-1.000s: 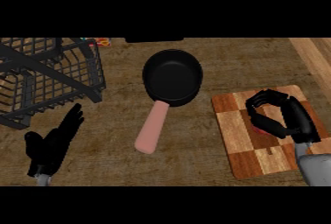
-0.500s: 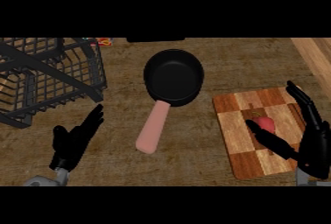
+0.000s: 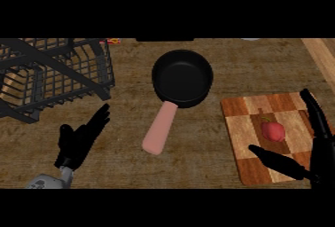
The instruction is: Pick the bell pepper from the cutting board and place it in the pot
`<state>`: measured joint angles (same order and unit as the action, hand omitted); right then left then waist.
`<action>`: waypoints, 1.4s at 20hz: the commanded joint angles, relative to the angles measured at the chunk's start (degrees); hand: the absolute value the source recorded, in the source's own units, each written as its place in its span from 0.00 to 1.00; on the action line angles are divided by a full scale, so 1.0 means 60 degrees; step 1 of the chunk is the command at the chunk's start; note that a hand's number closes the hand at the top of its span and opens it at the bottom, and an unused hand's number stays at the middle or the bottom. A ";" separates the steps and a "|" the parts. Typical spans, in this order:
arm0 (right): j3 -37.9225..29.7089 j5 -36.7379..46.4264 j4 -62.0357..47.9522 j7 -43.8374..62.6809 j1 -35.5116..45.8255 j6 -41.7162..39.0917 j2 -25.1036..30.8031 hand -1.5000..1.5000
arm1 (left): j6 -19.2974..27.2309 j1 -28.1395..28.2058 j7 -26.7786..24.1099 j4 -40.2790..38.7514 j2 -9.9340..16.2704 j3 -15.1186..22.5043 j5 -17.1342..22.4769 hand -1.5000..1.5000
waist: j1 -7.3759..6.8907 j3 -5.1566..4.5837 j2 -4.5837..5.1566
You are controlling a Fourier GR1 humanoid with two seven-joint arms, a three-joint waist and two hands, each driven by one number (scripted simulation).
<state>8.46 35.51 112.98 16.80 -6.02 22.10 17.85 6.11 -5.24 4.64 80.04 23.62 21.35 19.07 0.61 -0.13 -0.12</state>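
Lying on the cutting board at the right side of the bench, the red bell pepper sits about at the board's middle, with free wood around it on every side. The right hand is spread wide over the board's right and near part: its fingers stretch along the right edge and its thumb crosses the near part, and the pepper is between them but not touched. The black pot stands left and farther from the board, apart from it, and its pink handle points toward the near side. Bare bench stays open between the handle and the board. The left hand rests open at the near left, fingers up, just near of the wire rack in the far left corner.
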 commanded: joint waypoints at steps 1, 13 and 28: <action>-0.0388 -0.0295 0.0450 0.1741 0.0376 -0.1138 0.0079 0.00 | -0.0642 -0.0563 -0.0098 -0.0638 0.0058 -0.0399 0.0042 0.50 | -0.0041 0.0012 0.0027; -0.0629 -0.1031 -0.2749 0.1706 0.0689 -0.2983 0.0337 0.00 | -0.0605 -0.0158 -0.0026 -0.0506 -0.0449 -0.0668 -0.0417 0.50 | -0.0109 0.0023 0.0018; -0.2619 -0.2585 -0.3664 -0.1806 -0.0038 -0.3401 0.0258 0.00 | -0.1210 0.0099 0.0425 -0.0042 -0.1051 -0.1368 -0.1295 0.50 | -0.0080 0.0024 0.0005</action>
<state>-5.56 24.50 89.36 9.28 -4.06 4.43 20.00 0.16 -6.37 7.15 77.77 16.71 14.27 11.48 0.14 0.01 -0.03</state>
